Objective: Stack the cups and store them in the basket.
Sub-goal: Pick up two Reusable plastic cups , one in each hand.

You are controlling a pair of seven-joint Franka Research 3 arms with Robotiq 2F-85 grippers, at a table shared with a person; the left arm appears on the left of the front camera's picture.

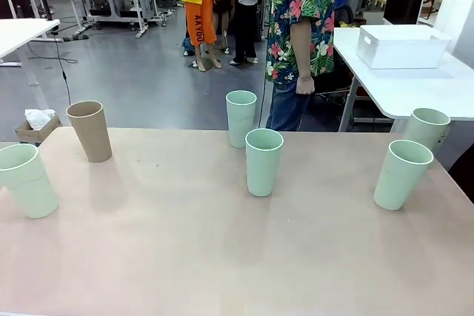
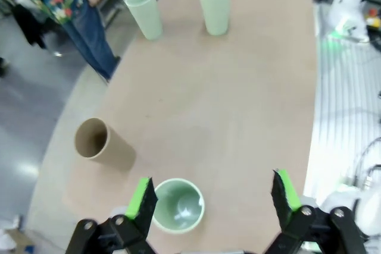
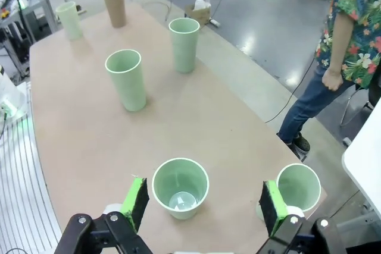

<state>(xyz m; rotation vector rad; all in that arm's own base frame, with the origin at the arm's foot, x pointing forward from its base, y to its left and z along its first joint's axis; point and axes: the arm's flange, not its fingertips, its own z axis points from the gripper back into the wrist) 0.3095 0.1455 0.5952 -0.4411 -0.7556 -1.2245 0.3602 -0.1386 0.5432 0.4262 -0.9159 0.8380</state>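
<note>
Several pale mint cups and one tan cup [image 1: 89, 131] stand upright and apart on the pinkish table [image 1: 185, 257]. Mint cups are at the far left [image 1: 26, 179], the middle [image 1: 264, 160], behind it [image 1: 241, 118], and two on the right [image 1: 401, 174] [image 1: 427, 129]. The white basket [image 1: 400, 46] sits on a separate white table at the back right. My left gripper [image 2: 214, 197] hangs open above the far-left mint cup [image 2: 177, 204], which lies close to one finger, with the tan cup [image 2: 98, 144] beside it. My right gripper [image 3: 203, 203] is open over a mint cup [image 3: 180, 187]; another mint cup [image 3: 297, 188] stands by its other finger.
A person in a floral shirt [image 1: 304, 20] stands at the far edge of the table, one hand hanging down. The white side table [image 1: 415, 86] carrying the basket stands off to the right, separated from my table by a gap. A cardboard box [image 1: 33, 127] sits on the floor at the left.
</note>
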